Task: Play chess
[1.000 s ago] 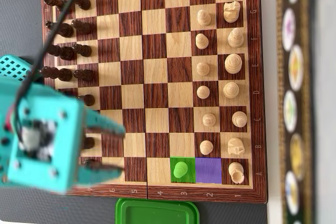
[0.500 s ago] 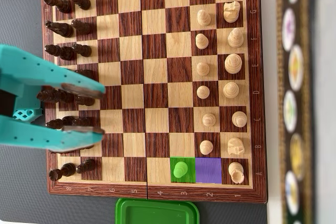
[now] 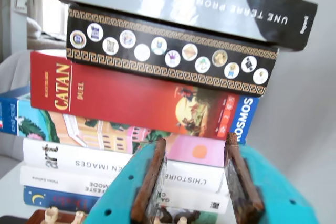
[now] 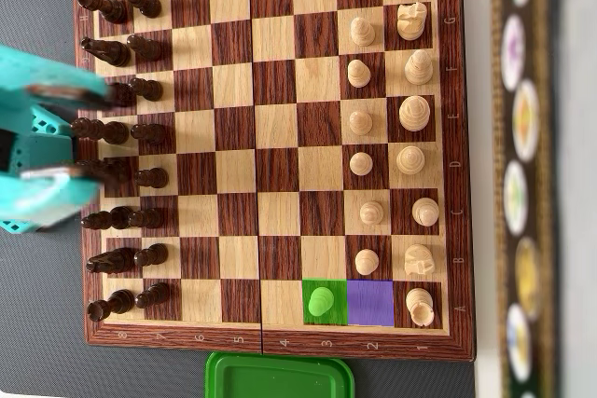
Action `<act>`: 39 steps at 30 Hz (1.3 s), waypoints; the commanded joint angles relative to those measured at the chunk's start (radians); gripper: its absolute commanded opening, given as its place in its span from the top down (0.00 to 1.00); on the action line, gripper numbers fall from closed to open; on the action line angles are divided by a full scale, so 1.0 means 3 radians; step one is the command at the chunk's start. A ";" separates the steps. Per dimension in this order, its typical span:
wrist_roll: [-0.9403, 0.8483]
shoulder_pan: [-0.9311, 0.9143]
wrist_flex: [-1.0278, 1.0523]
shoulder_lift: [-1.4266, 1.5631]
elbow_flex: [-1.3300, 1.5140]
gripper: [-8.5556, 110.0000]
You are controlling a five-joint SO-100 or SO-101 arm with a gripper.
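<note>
A wooden chessboard (image 4: 270, 151) fills the overhead view. Dark pieces (image 4: 140, 128) stand in two columns at its left, light pieces (image 4: 392, 128) in two columns at its right. One light pawn (image 4: 320, 301) stands on a green-tinted square near the board's bottom edge, next to an empty purple-tinted square (image 4: 370, 302). My teal gripper (image 4: 89, 134) hovers above the dark pieces at the left edge. In the wrist view the gripper (image 3: 195, 141) is open, its brown-padded jaws well apart with nothing between them. A few light piece tops (image 3: 51, 214) show at the bottom.
A tall stack of books and game boxes (image 3: 157, 93) stands beyond the board in the wrist view, and along the right edge in the overhead view (image 4: 522, 174). A green plastic lid or box (image 4: 280, 377) lies below the board's bottom edge.
</note>
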State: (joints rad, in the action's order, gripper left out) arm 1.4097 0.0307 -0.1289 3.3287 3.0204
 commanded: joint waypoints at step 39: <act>-0.0010 0.0026 -0.5430 0.0061 0.0465 0.79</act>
State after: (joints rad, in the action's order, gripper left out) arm 1.4097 0.0353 -1.7242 3.3563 3.1401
